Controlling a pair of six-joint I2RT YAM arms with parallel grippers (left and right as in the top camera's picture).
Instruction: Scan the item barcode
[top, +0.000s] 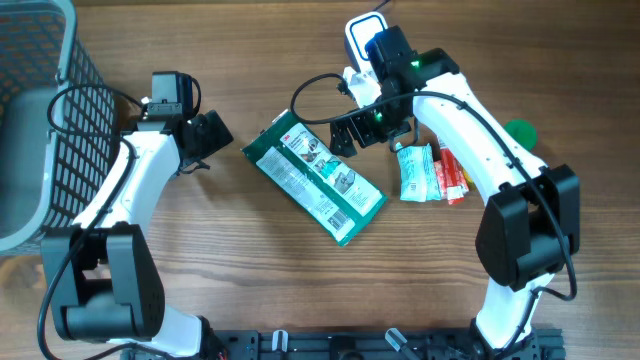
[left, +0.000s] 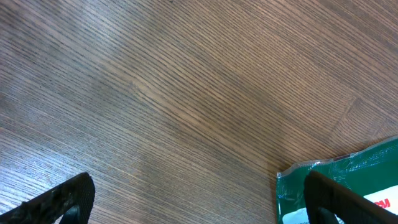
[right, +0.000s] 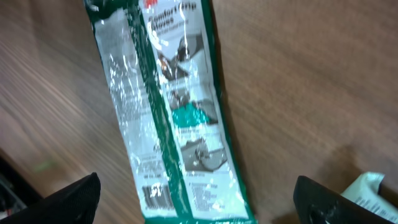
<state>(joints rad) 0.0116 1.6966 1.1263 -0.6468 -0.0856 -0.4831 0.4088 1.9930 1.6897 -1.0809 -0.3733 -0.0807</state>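
The item is a flat green-and-white packet (top: 315, 178) lying diagonally on the wooden table in the overhead view. In the right wrist view the packet (right: 168, 112) lies face up, and its barcode (right: 155, 196) shows near the lower end. My right gripper (right: 199, 202) hovers open above that end, holding nothing; overhead, the right gripper (top: 372, 130) sits by the packet's upper right edge. My left gripper (top: 208, 138) stands open just left of the packet. In the left wrist view the left gripper (left: 199, 202) spans bare wood, and a packet corner (left: 354, 180) lies under its right finger (left: 336, 199).
A grey wire basket (top: 40, 120) fills the far left. A white and blue device (top: 362, 35) sits at the back behind the right arm. Small sachets (top: 418, 172), a red one (top: 452, 175) and a green round object (top: 520, 130) lie at the right.
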